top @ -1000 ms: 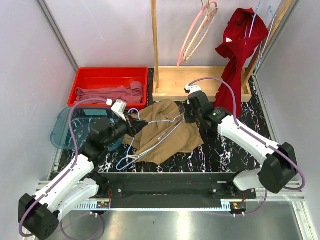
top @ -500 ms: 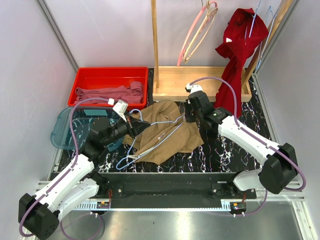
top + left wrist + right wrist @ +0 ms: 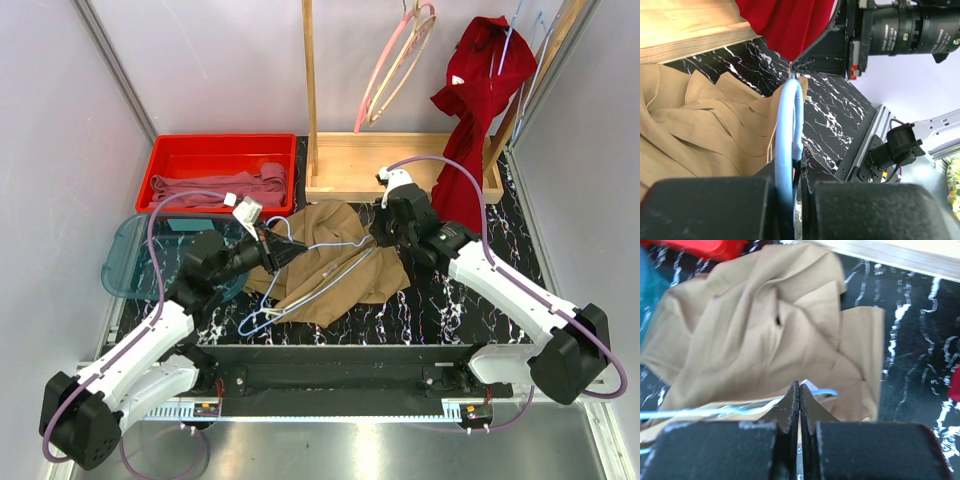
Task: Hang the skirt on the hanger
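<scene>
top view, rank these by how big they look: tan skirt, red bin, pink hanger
1. tan skirt
2. red bin, nearly as big as the skirt
3. pink hanger, thin, and hanging higher up

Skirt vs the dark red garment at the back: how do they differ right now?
Colour: the skirt is tan, the dark red garment deep red. Pose: the skirt lies crumpled on the table; the dark red garment hangs down at the back right. A light-blue hanger lies across the skirt, not the dark red garment. Both are soft cloth.
</scene>
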Robot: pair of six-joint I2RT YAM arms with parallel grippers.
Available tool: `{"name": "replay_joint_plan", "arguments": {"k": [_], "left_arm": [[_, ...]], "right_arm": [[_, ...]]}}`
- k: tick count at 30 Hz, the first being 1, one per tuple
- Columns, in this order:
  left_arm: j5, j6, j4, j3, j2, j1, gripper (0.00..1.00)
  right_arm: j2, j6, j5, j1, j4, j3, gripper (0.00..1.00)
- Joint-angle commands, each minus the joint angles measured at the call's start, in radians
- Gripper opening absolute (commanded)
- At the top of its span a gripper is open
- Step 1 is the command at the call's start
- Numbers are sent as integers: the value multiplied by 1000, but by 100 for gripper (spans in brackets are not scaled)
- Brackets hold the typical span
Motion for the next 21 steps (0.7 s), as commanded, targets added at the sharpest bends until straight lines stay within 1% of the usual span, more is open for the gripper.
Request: {"name": "replay_joint_plan", "arguments": {"k": [1, 3, 11, 16, 18, 20, 21], "left_arm": [[29, -29, 70, 23, 22, -9, 0], [2, -35, 67, 26, 25, -11, 0], [-24, -57, 100, 15, 29, -11, 0], [-87, -92, 146, -17, 2, -11, 0], [-109, -100, 159, -25, -6, -11, 0], [-116, -100, 160, -26, -14, -11, 0], [-116, -98, 150, -23, -15, -11, 0]], "right_arm": [[-39, -18, -129, -4, 105, -3, 0], [-38, -18, -183, -5, 103, -9, 0], [-38, -27, -372, -4, 116, -34, 0], [-36, -32, -481, -4, 110, -38, 0], [-36, -32, -502, -4, 100, -40, 0], [-41, -24, -463, -4, 77, -44, 0], [-51, -21, -403, -5, 53, -47, 1]]}}
